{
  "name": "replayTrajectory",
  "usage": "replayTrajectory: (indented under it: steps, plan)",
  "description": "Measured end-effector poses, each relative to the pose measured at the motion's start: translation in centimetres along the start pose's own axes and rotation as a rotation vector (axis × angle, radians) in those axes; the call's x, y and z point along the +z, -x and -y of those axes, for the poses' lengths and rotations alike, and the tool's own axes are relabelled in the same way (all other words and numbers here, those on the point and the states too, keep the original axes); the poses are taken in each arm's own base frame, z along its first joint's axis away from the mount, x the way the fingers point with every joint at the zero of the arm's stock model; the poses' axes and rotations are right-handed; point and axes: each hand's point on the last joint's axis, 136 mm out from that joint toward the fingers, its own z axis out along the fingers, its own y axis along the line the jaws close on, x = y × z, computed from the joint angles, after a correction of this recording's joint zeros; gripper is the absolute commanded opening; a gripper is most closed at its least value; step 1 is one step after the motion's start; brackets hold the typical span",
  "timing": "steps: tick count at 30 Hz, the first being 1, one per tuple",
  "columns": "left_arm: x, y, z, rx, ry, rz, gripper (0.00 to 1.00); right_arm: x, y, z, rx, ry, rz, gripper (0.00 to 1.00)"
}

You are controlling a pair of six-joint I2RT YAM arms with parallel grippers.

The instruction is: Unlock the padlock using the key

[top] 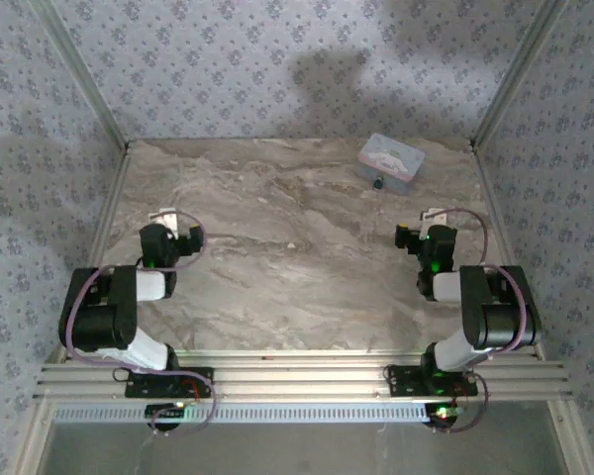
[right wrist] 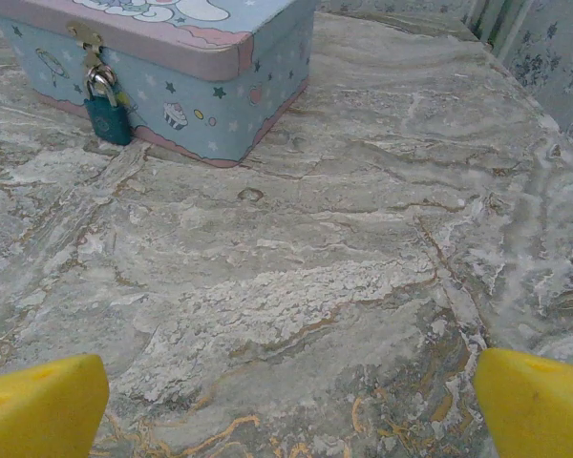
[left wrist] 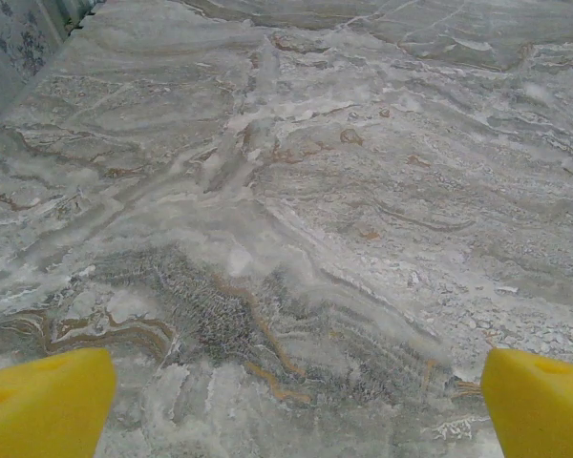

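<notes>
A robot test booth in a lab: a marble-patterned table (top: 277, 267) is boxed in on the left, right and far sides by flat panels (top: 277, 59) of blue flowered wallpaper set between bare metal posts (top: 87, 84), and a left arm (top: 104, 317) and right arm (top: 495, 312) are bolted to slotted aluminium rails (top: 297, 378) along the near edge

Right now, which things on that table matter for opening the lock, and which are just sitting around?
For the job:
- padlock, hanging on the front of the pale blue tin
- left gripper, open, holding nothing
- right gripper, open, holding nothing

Just there:
- the pale blue tin itself, at the far right of the table
- marble-patterned table top
</notes>
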Motion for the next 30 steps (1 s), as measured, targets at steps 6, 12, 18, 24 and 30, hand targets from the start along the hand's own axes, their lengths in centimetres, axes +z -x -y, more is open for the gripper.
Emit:
replayTrajectory:
  steps: [6,12,18,24,30]
  plan:
    - [0.00,0.00,0.02,0.000,0.000,0.000,0.98,0.00,0.00,0.00,0.000,0.000,0.000,1.00]
    - [-0.01,0.00,0.23,0.003,-0.003,0.000,0.98,0.00,0.00,0.00,0.000,0.000,0.000,1.00]
    - [-0.01,-0.01,0.37,0.005,-0.006,0.000,0.98,0.00,0.00,0.00,0.000,0.000,0.000,1.00]
    - [-0.01,-0.01,0.36,0.005,-0.005,0.000,0.98,0.00,0.00,0.00,0.000,0.000,0.000,1.00]
    - [-0.01,-0.01,0.36,0.005,-0.005,0.000,0.98,0.00,0.00,0.00,0.000,0.000,0.000,1.00]
